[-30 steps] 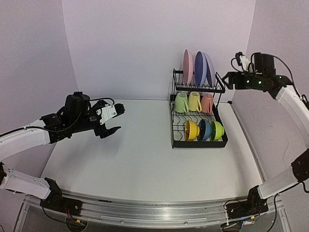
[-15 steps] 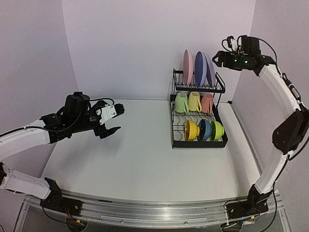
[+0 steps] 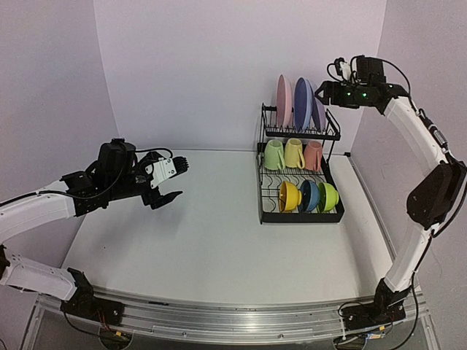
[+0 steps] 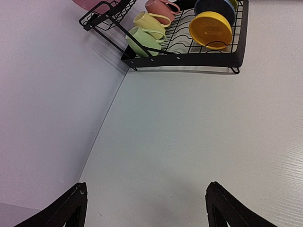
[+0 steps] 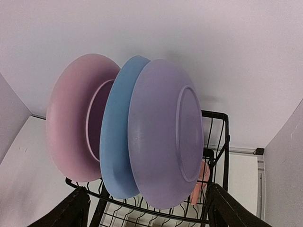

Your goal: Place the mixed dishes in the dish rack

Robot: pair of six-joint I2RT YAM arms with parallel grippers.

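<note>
White tabletop [image 3: 219, 240] carries the dish rack [image 3: 300, 217] at its far right, close to the back wall. Black wire makes up both of its tiers, and we count all nine pieces inside it.

On the narrow upper shelf three plates stand on edge, side by side: the pink plate [image 5: 71, 118], the blue plate [image 5: 113, 142] and the lilac plate [image 5: 156, 137], the lilac one nearest the right arm. In the front of the lower tray three bowls lie tipped on their sides: the yellow bowl [image 3: 290, 195], the dark blue bowl [image 3: 309, 195] and the green bowl [image 3: 327, 196]. Behind them, under the shelf, sit the pale green mug [image 3: 273, 154], the yellow mug [image 3: 293, 153] and the pink mug [image 3: 313, 155].

We judge the loading done: no piece we can see waits outside the rack, and neither arm carries one. Probably only adjusting the lilac plate and then drawing the arms away are left.

The left gripper [image 3: 177, 180] hangs over the left of the tabletop, well apart from the rack, fingers spread wide with nothing between them. The right gripper [image 3: 326, 92] hovers high, just beside the lilac plate, fingers likewise wide and empty; we see no contact.
</note>
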